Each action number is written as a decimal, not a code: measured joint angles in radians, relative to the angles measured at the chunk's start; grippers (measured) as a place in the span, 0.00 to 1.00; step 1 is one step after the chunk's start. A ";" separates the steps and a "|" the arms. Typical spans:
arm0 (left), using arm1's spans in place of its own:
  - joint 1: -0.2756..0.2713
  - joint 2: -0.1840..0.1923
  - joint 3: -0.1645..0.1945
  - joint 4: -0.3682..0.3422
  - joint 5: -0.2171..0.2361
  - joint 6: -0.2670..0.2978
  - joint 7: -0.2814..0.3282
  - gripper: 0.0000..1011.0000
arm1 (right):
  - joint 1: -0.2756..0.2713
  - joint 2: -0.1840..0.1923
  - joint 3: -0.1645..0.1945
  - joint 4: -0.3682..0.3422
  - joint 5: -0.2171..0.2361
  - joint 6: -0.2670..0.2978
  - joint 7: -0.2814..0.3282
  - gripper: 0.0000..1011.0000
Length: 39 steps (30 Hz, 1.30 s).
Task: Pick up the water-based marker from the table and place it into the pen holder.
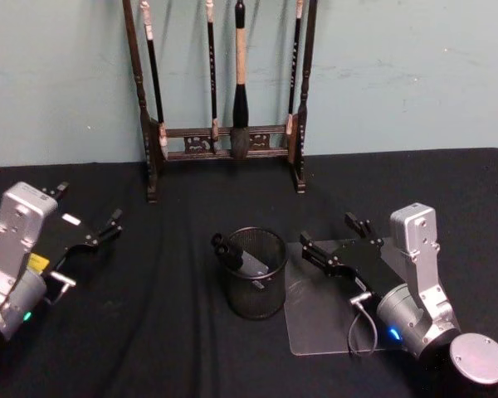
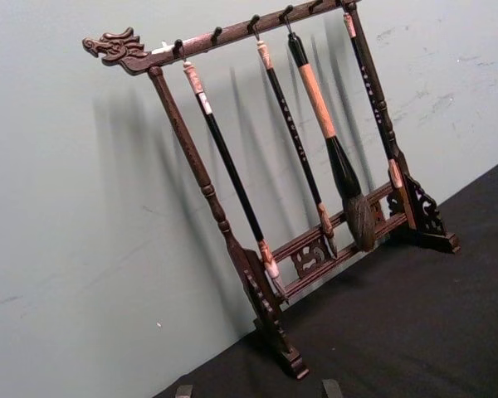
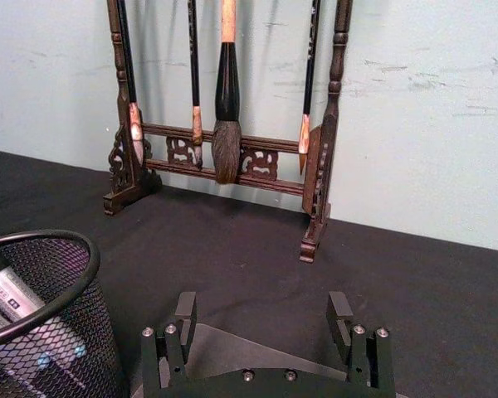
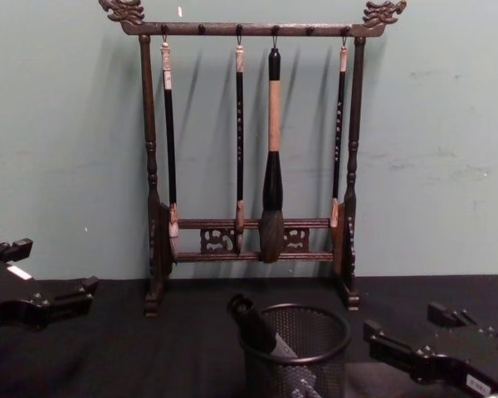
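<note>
The water-based marker (image 1: 232, 250) stands tilted inside the pen holder (image 1: 255, 290), a round black wire-mesh cup at the table's middle. Its dark cap end leans over the rim on the left. In the chest view the marker (image 4: 253, 325) sticks up out of the pen holder (image 4: 295, 369). The right wrist view has the marker (image 3: 4, 290) behind the pen holder's mesh (image 3: 66, 332). My right gripper (image 1: 328, 230) hovers open and empty just right of the cup. My left gripper (image 1: 90, 207) is open and empty at the far left, well away from the cup.
A tall dark wooden brush rack (image 1: 224, 141) with several hanging brushes stands at the back against the pale green wall. A clear plastic sheet (image 1: 315, 323) lies on the black cloth under my right gripper.
</note>
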 joint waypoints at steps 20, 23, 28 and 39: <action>0.000 0.000 0.000 0.000 0.000 0.000 0.000 1.00 | 0.000 0.000 0.000 0.000 0.000 0.000 0.000 0.99; 0.000 0.000 0.000 0.000 0.000 0.000 0.000 1.00 | 0.000 0.000 0.000 0.000 0.000 0.000 0.000 0.99; 0.000 0.000 0.000 0.000 0.000 0.000 0.000 1.00 | 0.000 0.000 0.000 0.000 0.000 0.000 0.000 0.99; 0.000 0.000 0.000 0.000 0.000 0.000 0.000 1.00 | 0.000 0.000 0.000 0.000 0.000 0.000 0.000 0.99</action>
